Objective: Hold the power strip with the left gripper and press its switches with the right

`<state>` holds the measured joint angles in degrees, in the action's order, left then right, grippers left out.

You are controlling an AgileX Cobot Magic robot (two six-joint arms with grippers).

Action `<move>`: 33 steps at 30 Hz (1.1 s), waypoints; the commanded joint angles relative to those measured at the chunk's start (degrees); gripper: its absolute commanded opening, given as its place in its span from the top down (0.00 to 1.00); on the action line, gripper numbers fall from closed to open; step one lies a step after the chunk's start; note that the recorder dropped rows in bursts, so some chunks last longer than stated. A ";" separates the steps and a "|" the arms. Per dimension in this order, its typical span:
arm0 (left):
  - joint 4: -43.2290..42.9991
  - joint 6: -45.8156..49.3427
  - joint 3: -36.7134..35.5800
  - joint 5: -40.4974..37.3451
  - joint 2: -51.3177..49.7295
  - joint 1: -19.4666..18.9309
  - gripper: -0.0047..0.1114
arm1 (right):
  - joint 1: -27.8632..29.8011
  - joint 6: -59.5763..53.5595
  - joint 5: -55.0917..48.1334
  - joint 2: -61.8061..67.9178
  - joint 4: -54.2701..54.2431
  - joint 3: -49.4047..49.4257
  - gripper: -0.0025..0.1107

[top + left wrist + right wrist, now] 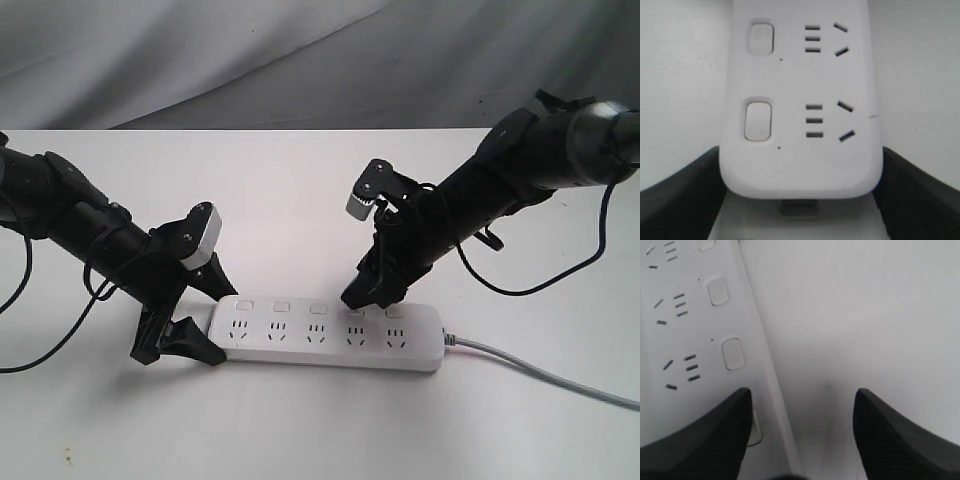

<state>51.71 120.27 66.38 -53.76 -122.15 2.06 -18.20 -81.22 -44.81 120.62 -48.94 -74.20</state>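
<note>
Power strip (330,345) lay flat on the white table (300,430), near the middle, long side running across the exterior view. Sockets faced up. Its switches (318,308) sat in a row along the far edge, one behind each socket. Grey cord (540,366) left the right-hand end and trailed off across the table to the right. Grey cloth (250,60) hung behind the table.

Left claw (222,325) was at the strip's cordless end. One jaw lay against the far long edge, the other against the near long edge. In the left wrist view both black jaws met the strip's sides at the rounded corners, with the last two switches and sockets in sight between them. Claw pinching the strip across its width.

Right claw (368,295) came down from the upper right, tips low over the switch row. Jaws stood spread. In the right wrist view one finger (715,440) was over the strip, covering part of a switch, the fourth counted from the held end. The other finger (900,440) was over bare table just past the strip's edge. Nothing was gripped between them. Could not tell whether the finger was pressing the switch or only above it.
</note>
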 commanded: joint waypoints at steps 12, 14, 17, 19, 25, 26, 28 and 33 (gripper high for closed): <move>0.35 -0.38 0.19 -0.66 -0.21 0.17 0.56 | 0.11 -0.35 0.25 -6.23 0.09 0.12 0.49; 0.35 -0.38 0.19 -0.66 -0.21 0.17 0.56 | -0.08 -0.67 1.21 -5.01 -0.48 1.15 0.49; 0.35 -0.38 0.19 -0.66 -0.21 0.17 0.56 | -0.02 -1.10 3.65 -1.27 0.42 3.19 0.49; 0.35 -0.38 0.19 -0.66 -0.21 0.17 0.56 | -0.02 -0.04 2.90 -0.30 2.16 3.56 0.49; 0.35 -0.38 0.19 -0.67 -0.21 0.17 0.56 | -0.02 0.28 3.76 -8.20 1.42 2.42 0.49; 0.35 -0.38 0.19 -0.67 -0.21 0.17 0.56 | -0.02 0.28 3.86 -9.32 1.56 2.42 0.49; 0.35 -0.38 0.19 -0.67 -0.21 0.17 0.56 | 0.09 1.52 3.86 -10.58 3.63 2.42 0.49; 0.35 -0.38 0.19 -0.67 -0.21 0.17 0.56 | 2.90 7.99 1.81 -10.87 8.76 2.42 0.49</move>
<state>51.71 120.31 66.38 -53.73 -122.15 2.06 -17.19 -76.29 -41.52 109.97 -42.80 -71.77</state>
